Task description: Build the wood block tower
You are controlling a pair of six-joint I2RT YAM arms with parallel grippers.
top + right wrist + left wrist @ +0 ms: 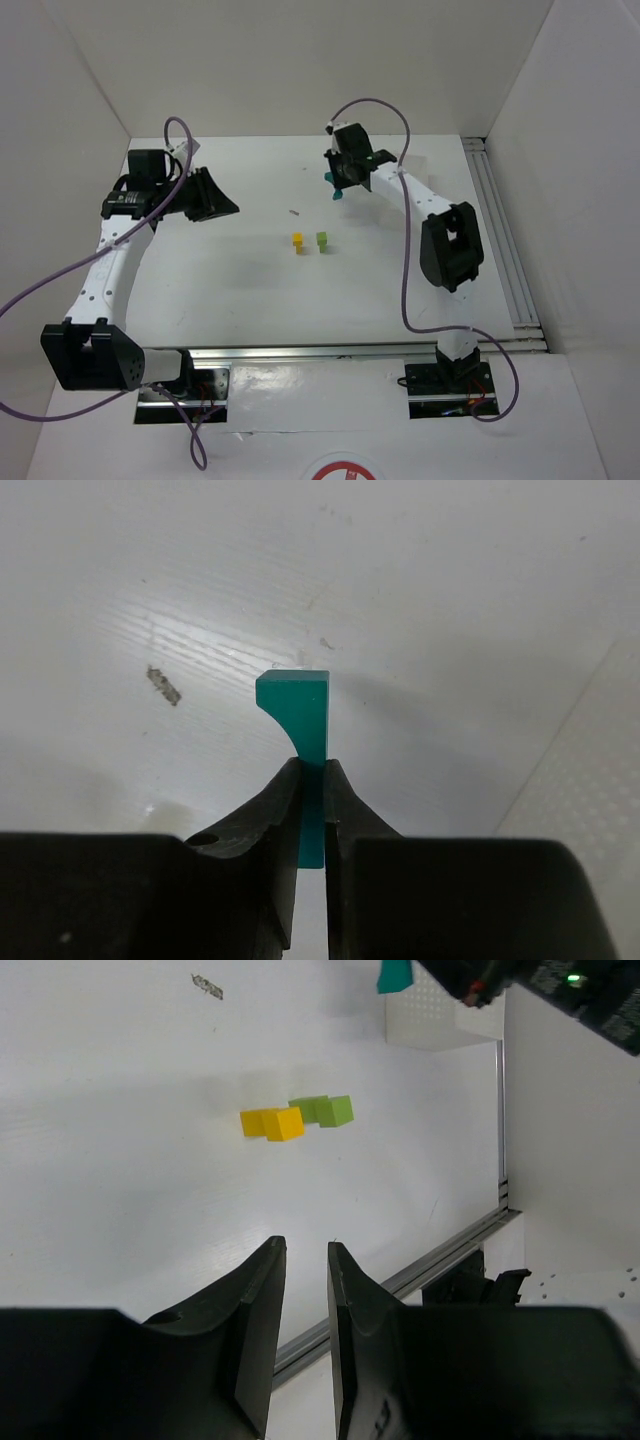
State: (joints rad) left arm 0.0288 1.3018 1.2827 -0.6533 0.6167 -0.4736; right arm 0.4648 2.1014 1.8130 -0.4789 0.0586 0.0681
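Two small posts stand side by side mid-table, a yellow block (297, 241) (272, 1123) and a lime-green block (322, 240) (325, 1110), a small gap between them. My right gripper (338, 183) (312, 768) is shut on the thin edge of the teal arch piece (300, 715) (336, 188) and holds it above the table, behind the posts. One teal corner (394, 975) shows at the top of the left wrist view. My left gripper (225, 208) (305, 1248) hangs left of the posts, its jaws slightly apart with nothing between them.
A white perforated tray (430, 1020) (590, 780) lies at the back right under the right arm. A small grey scrap (294, 212) (162, 685) sits behind the posts. Metal rails (500, 230) run along the table's right side.
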